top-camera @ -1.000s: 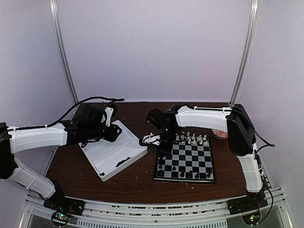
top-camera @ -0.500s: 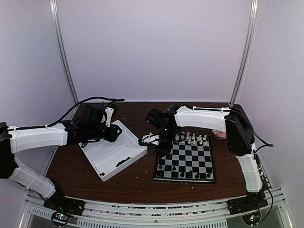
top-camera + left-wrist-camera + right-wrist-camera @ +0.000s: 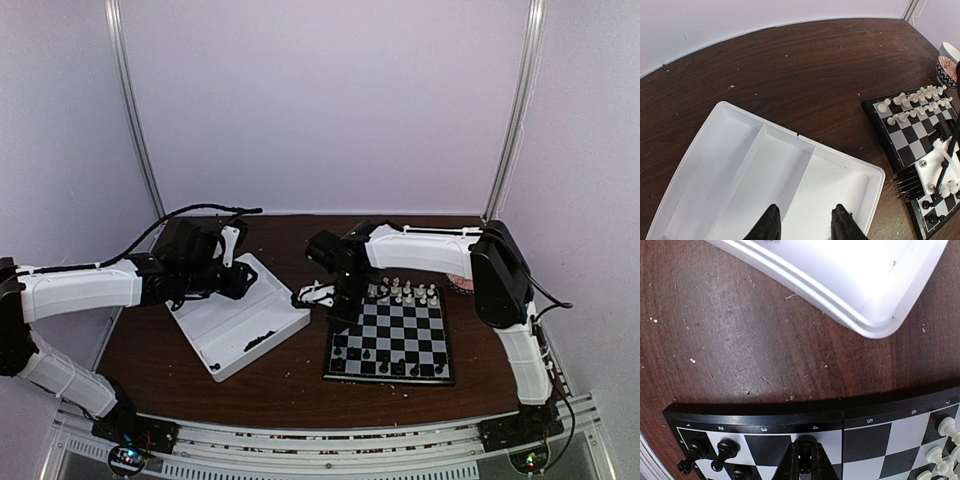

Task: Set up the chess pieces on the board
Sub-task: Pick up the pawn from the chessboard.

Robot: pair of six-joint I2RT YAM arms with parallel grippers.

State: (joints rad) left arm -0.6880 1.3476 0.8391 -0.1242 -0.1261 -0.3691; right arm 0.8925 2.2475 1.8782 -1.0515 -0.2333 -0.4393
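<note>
left arm [image 3: 80, 287] & right arm [image 3: 425, 248] white w/ blk joints; left gripper [image 3: 805, 210] fingers [image 3: 769, 226] blk.

Only legible marks: small white digits 1, 2, 3, 4, 5, 6, 7, printed in a row L to R along thin black border of square black and silvery-white checked chessboard [image 3: 765, 417], right wrist view, approx. one per column. Top & left wrist views: border digits too small to read.

board [image 3: 765, 412]: cut at bottom edge | tray [image 3: 850, 270]: cut at top | chess piece [image 3: 805, 441]: partly hidden by right end effector [image 3: 803, 449]
</note>
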